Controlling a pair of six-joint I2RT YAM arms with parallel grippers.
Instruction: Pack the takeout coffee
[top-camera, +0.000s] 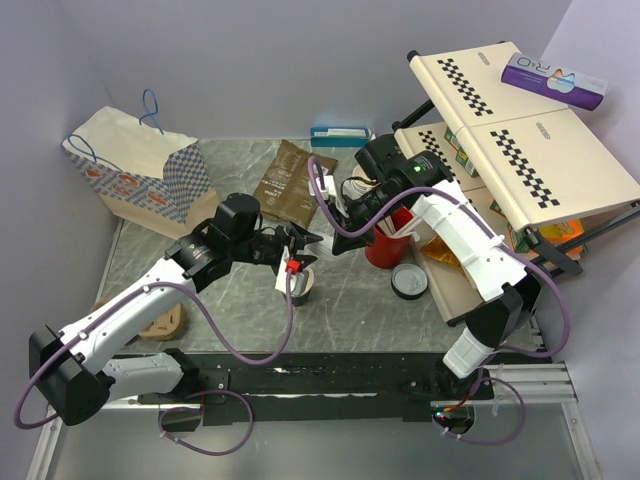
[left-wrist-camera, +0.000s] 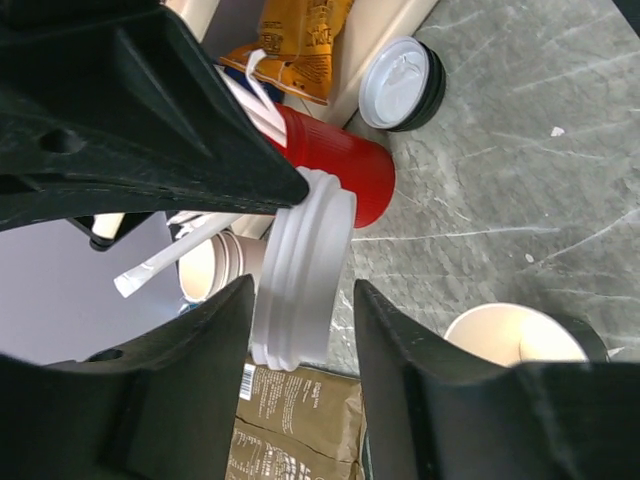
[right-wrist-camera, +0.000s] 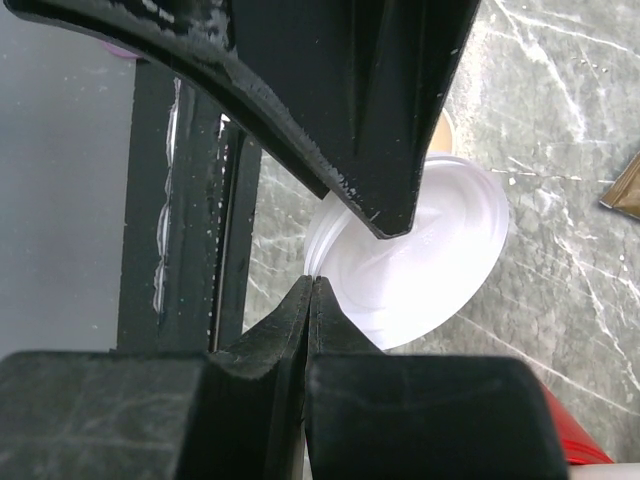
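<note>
The pale takeout cup (top-camera: 301, 288) stands upright and lidless at centre frame; right claw (right-wrist-camera: 312, 288) pinches its edge-on white lid (left-wrist-camera: 300, 270), left claw (left-wrist-camera: 303, 300) straddling, grip unclear.

The grey marbled worktop (top-camera: 350, 310) carries a paper carrier bag (top-camera: 135, 175) at back left, a brown coffee pouch (top-camera: 290, 180) mid-back, a red cup (top-camera: 381, 250), a black-rimmed, white-topped tub (top-camera: 408, 282), an open paper cup (top-camera: 303, 292) and a tan disc (top-camera: 165, 322).
</note>
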